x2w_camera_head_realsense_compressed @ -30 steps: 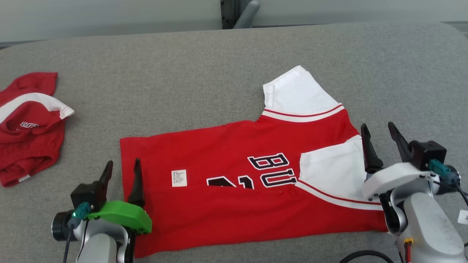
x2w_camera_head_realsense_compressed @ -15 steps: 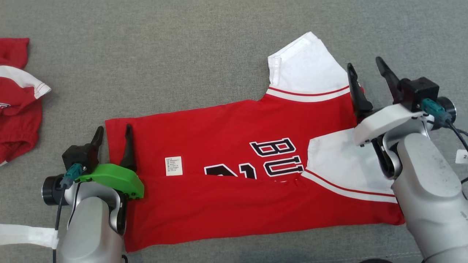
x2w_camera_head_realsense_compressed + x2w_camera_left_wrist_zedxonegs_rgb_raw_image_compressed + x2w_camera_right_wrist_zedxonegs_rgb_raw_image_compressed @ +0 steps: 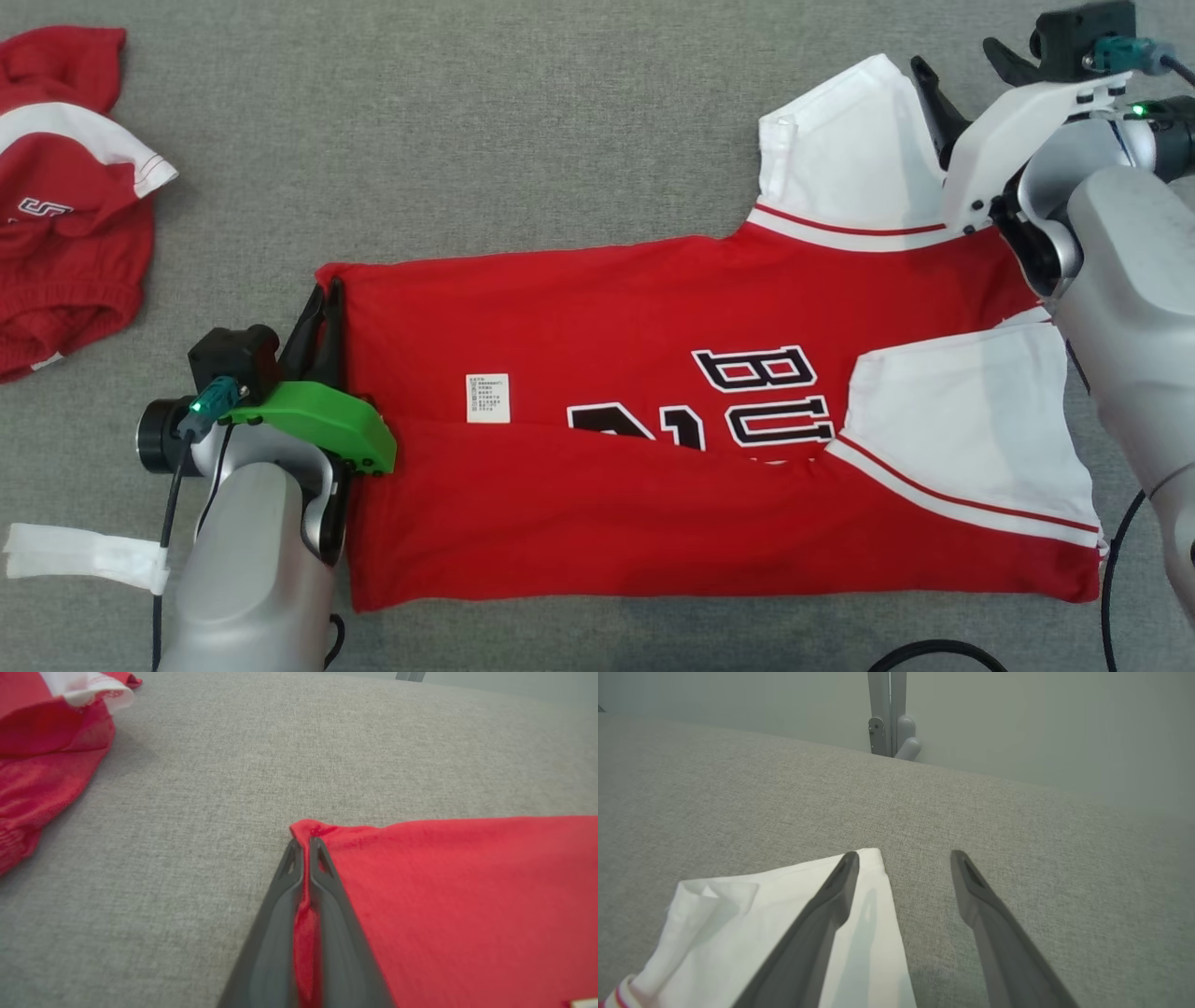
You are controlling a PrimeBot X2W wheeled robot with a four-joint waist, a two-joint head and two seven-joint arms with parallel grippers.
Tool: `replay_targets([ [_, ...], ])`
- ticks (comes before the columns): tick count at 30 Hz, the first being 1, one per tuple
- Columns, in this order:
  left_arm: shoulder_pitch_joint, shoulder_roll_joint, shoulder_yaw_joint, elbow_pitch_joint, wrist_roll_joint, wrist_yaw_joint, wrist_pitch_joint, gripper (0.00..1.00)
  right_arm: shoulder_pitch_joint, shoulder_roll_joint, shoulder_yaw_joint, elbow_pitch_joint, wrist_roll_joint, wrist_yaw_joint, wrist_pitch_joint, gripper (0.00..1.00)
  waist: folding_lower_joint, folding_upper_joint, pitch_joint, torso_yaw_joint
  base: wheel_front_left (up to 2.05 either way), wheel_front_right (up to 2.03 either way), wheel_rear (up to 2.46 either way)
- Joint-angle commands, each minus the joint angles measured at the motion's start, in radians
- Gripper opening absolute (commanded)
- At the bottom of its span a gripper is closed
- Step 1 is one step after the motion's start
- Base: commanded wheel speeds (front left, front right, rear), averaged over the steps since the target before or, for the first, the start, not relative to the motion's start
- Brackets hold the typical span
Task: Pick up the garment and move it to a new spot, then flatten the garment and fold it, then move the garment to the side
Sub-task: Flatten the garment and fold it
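A red-and-white sports jersey (image 3: 653, 373) with black lettering lies spread, partly folded lengthwise, on a grey woven-fabric tabletop (image 3: 467, 140), running from 9 o'clock in the head view across the centre to 3 o'clock. Its near half is turned up over the front, which leaves a small white care label (image 3: 488, 399) exposed. At 8 o'clock the left gripper (image 3: 322, 308) is clenched on the jersey's far hem corner, with a strip of red cloth pinched between its two dark fingers. The forearm lies low and the fingers point toward 12 o'clock along the hem edge. At 1 o'clock the right gripper (image 3: 962, 65) stands wide open and holds nothing. One finger hangs over the outer edge of the white sleeve (image 3: 850, 149) and the other over bare tabletop, apparently lined up to take that edge. Whether it touches the cloth cannot be told. With one end corner held and the other being approached, the pair look set for the next fold or a tug to flatten. A crumpled red-and-white garment (image 3: 65, 215) sits well apart at 10 o'clock.
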Motion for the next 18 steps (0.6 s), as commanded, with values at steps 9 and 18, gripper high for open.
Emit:
replay_targets([
  [9,-0.038,0.002,-0.155,-0.029,-0.123,-0.008,0.002,0.00,-0.115,-0.052,0.169,0.105,0.151,-0.002,0.226,1.00,-0.0001,-0.0002,0.058,0.078,0.00,0.00,0.00],
  [18,-0.038,0.002,-0.178,-0.057,-0.142,-0.007,0.002,0.00,-0.127,-0.064,0.246,0.138,0.215,-0.002,0.262,0.00,-0.0001,-0.0002,0.068,0.091,0.00,0.00,0.00],
])
